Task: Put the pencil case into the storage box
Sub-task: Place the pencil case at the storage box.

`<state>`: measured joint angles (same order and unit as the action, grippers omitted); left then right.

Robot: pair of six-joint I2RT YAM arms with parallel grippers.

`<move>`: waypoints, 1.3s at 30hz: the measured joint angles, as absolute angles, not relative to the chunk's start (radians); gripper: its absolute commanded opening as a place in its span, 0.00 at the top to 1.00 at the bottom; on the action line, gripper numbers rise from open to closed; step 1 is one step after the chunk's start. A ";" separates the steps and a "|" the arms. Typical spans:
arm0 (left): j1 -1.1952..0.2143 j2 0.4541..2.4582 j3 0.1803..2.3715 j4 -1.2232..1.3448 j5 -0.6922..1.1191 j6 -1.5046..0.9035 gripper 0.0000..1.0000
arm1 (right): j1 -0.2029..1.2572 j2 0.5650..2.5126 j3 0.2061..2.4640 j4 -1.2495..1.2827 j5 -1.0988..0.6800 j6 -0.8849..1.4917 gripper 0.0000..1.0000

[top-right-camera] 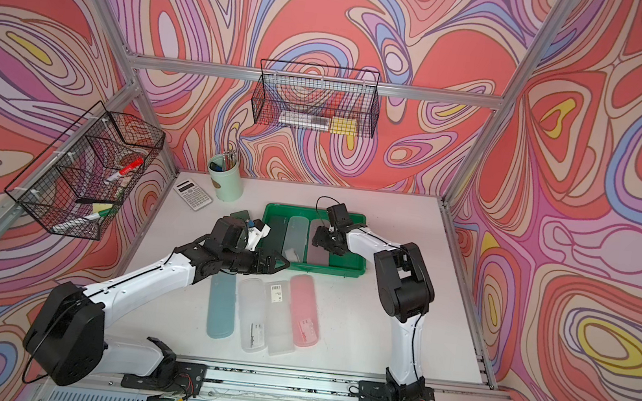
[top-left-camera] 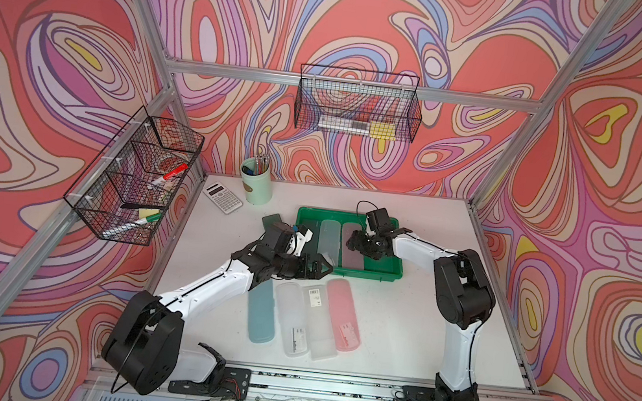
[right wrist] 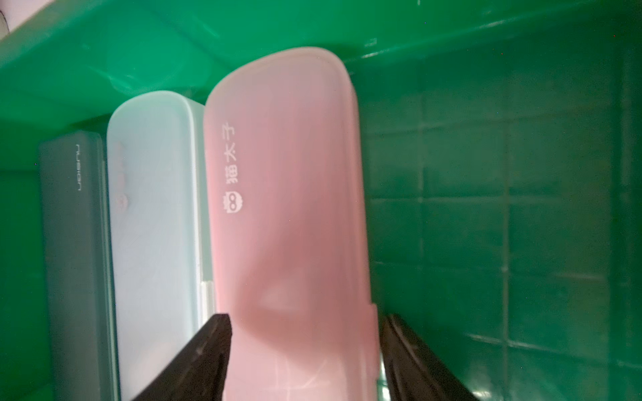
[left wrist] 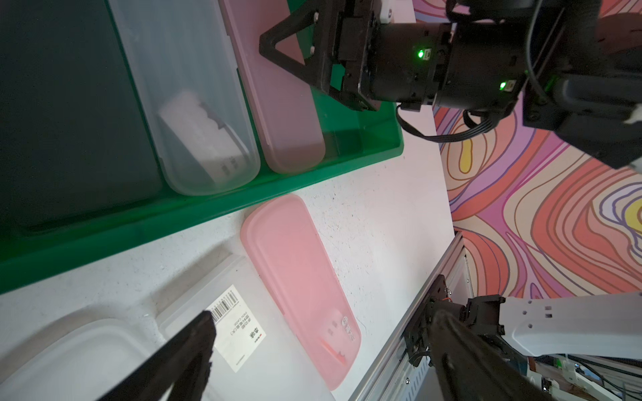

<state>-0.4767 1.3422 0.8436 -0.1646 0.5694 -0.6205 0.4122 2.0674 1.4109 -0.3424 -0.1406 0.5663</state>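
Pencil case: the pink pencil case [right wrist: 288, 208] lies flat inside the storage box [right wrist: 486, 156]. In both top views it is at 3 o'clock of a clear case [top-left-camera: 329, 237], which has a dark green case [right wrist: 76, 260] at its own 9 o'clock. All three lie parallel.
Right fingers [right wrist: 194, 364]: closed on the pink pencil case, one on each long edge near the middle.
Right wrist view alone: shows the grip itself, which the arm covers in both top views, and the square grid on the box floor.
Writing: white "猫太子" beside an owl-face logo on the pink pencil case; "nusign" on the dark green case.
Box: at 12 o'clock of four cases lying in a row on the desk [top-left-camera: 420, 324].
Left fingers [left wrist: 187, 347]: spread open, hovering over the box's 7 o'clock corner.
Left wrist view: a barcode label [left wrist: 236, 326] on one clear case in the row, its print too small to read, beside a pink desk case [left wrist: 298, 277].
Far desk: a calculator [top-left-camera: 222, 197] and a cup of pens [top-left-camera: 256, 186] at 10 o'clock.
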 measured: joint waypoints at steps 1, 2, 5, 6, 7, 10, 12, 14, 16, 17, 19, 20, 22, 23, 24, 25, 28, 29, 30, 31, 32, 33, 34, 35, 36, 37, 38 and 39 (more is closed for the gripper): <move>-0.477 1.335 0.844 -0.165 0.567 -0.620 0.01 | 0.412 2.069 1.413 -0.341 -0.146 0.566 0.30; -0.477 1.327 0.844 -0.165 0.564 -0.620 0.01 | 0.412 2.071 1.416 -0.339 -0.151 0.566 0.30; -0.477 1.316 0.844 -0.166 0.556 -0.619 0.01 | 0.413 2.078 1.423 -0.331 -0.170 0.567 0.30; -0.477 1.314 0.843 -0.167 0.552 -0.619 0.01 | 0.413 2.078 1.423 -0.328 -0.176 0.567 0.30; -0.477 1.313 0.842 -0.168 0.547 -0.619 0.01 | 0.413 2.078 1.423 -0.328 -0.180 0.567 0.30; -0.477 1.304 0.831 -0.172 0.531 -0.621 0.01 | 0.414 2.078 1.423 -0.324 -0.196 0.572 0.30; -0.477 1.288 0.815 -0.181 0.515 -0.623 0.01 | 0.414 2.078 1.423 -0.322 -0.203 0.578 0.27; -0.477 1.267 0.798 -0.189 0.497 -0.626 0.01 | 0.414 2.078 1.423 -0.320 -0.207 0.585 0.25; -0.477 1.241 0.778 -0.196 0.477 -0.628 0.01 | 0.416 2.078 1.423 -0.319 -0.206 0.590 0.24; -0.477 1.229 0.769 -0.197 0.467 -0.628 0.01 | 0.417 2.078 1.423 -0.318 -0.206 0.593 0.22; -0.477 1.208 0.753 -0.202 0.449 -0.629 0.01 | 0.420 2.072 1.422 -0.319 -0.198 0.597 0.20; -0.477 1.198 0.745 -0.203 0.442 -0.629 0.01 | 0.422 2.065 1.419 -0.322 -0.192 0.597 0.20; -0.477 1.183 0.730 -0.204 0.434 -0.629 0.01 | 0.427 2.033 1.407 -0.332 -0.172 0.597 0.19; -0.477 1.175 0.721 -0.207 0.433 -0.629 0.01 | 0.429 2.011 1.399 -0.340 -0.161 0.596 0.19; -0.477 1.167 0.712 -0.210 0.431 -0.629 0.01 | 0.433 1.983 1.391 -0.348 -0.150 0.596 0.19; -0.477 1.161 0.708 -0.216 0.430 -0.630 0.01 | 0.435 1.952 1.381 -0.356 -0.141 0.595 0.18; -0.477 1.141 0.698 -0.233 0.429 -0.630 0.01 | 0.448 1.837 1.345 -0.373 -0.109 0.589 0.18; -0.477 1.133 0.698 -0.242 0.430 -0.630 0.01 | 0.454 1.793 1.328 -0.377 -0.097 0.588 0.18; -0.477 1.125 0.698 -0.250 0.430 -0.630 0.01 | 0.461 1.755 1.314 -0.381 -0.086 0.587 0.17; -0.477 1.114 0.698 -0.258 0.430 -0.630 0.01 | 0.470 1.712 1.296 -0.385 -0.072 0.585 0.17; -0.477 1.105 0.698 -0.265 0.430 -0.631 0.01 | 0.483 1.665 1.274 -0.391 -0.055 0.585 0.17; -0.477 1.096 0.698 -0.271 0.430 -0.633 0.01 | 0.496 1.632 1.256 -0.397 -0.041 0.585 0.16; -0.477 1.086 0.698 -0.279 0.430 -0.635 0.01 | 0.511 1.597 1.235 -0.403 -0.027 0.585 0.16; -0.477 1.077 0.697 -0.287 0.430 -0.637 0.01 | 0.530 1.560 1.209 -0.412 -0.010 0.585 0.16; -0.477 1.069 0.695 -0.292 0.430 -0.641 0.01 | 0.543 1.537 1.188 -0.419 0.002 0.586 0.15; -0.479 1.060 0.690 -0.295 0.431 -0.646 0.01 | 0.561 1.507 1.159 -0.431 0.015 0.588 0.15; -0.481 1.052 0.684 -0.297 0.431 -0.651 0.01 | 0.577 1.483 1.129 -0.439 0.027 0.590 0.15; -0.484 1.047 0.678 -0.297 0.431 -0.655 0.01 | 0.591 1.462 1.101 -0.445 0.036 0.594 0.15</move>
